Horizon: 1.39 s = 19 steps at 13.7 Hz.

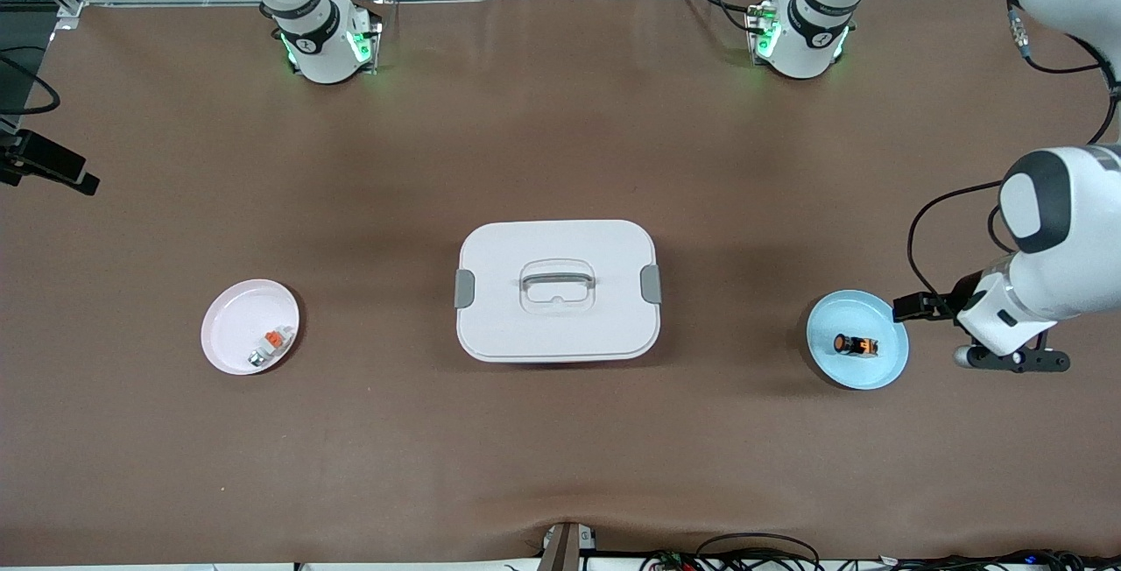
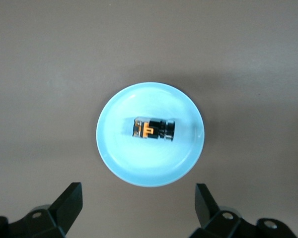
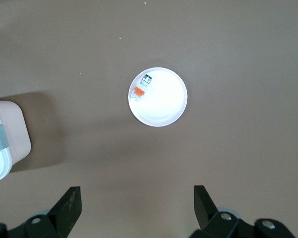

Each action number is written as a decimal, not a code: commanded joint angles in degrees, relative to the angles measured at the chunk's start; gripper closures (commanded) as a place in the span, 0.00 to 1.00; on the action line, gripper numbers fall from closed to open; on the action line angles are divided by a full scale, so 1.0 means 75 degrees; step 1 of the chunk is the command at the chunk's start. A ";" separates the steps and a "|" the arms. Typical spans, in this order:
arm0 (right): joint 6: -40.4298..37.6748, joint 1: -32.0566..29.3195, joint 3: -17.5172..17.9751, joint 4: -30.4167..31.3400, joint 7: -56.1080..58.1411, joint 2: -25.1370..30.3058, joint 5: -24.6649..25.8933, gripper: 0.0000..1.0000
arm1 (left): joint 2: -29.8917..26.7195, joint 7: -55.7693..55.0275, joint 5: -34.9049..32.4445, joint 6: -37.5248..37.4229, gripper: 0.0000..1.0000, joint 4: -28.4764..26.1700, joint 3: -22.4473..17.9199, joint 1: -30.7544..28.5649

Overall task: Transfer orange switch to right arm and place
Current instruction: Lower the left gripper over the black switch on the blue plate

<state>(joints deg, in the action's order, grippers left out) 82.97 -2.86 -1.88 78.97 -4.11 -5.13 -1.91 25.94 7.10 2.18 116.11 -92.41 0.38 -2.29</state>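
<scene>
lying on its side in the blue plate (image 1: pixel 884 368), the orange switch (image 1: pixel 856 345) sits near the plate's middle, at about three o'clock from the white box (image 1: pixel 558 290) in the front view, toward the left arm's end of the table. in the left wrist view the switch (image 2: pixel 152 129) shows a black body with orange marks, resting on the plate (image 2: pixel 119 158) and touching nothing else.

the left gripper (image 1: pixel 1014 359) hangs over bare table just beside the blue plate, at its three o'clock in the front view. its fingers (image 2: pixel 69 201) are spread wide and hold nothing.

the right gripper (image 3: pixel 137 206) is at the left edge of the front view; its own wrist view shows its fingers (image 3: pixel 69 203) also spread wide and empty, high over the table, looking down on the pink plate (image 3: pixel 171 106).

the pink plate (image 1: pixel 223 334) lies at nine o'clock from the box, toward the right arm's end. a small grey-white piece with an orange tab (image 1: pixel 271 346) rests in it near the rim.

the box has its lid on, grey clips at both ends and a handle on top.
</scene>
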 commanded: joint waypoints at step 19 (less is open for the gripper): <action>-0.0469 -0.0087 0.0064 -0.0030 -0.0049 0.0075 -0.0003 0.00 | 0.1850 0.0975 0.0928 0.1546 0.00 0.0063 0.0054 -0.0070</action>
<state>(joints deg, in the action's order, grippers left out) 80.81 -2.87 -1.84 78.97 -4.11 -5.13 -1.90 38.82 14.04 8.10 126.50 -92.35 0.60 -3.13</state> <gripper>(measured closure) 0.000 0.000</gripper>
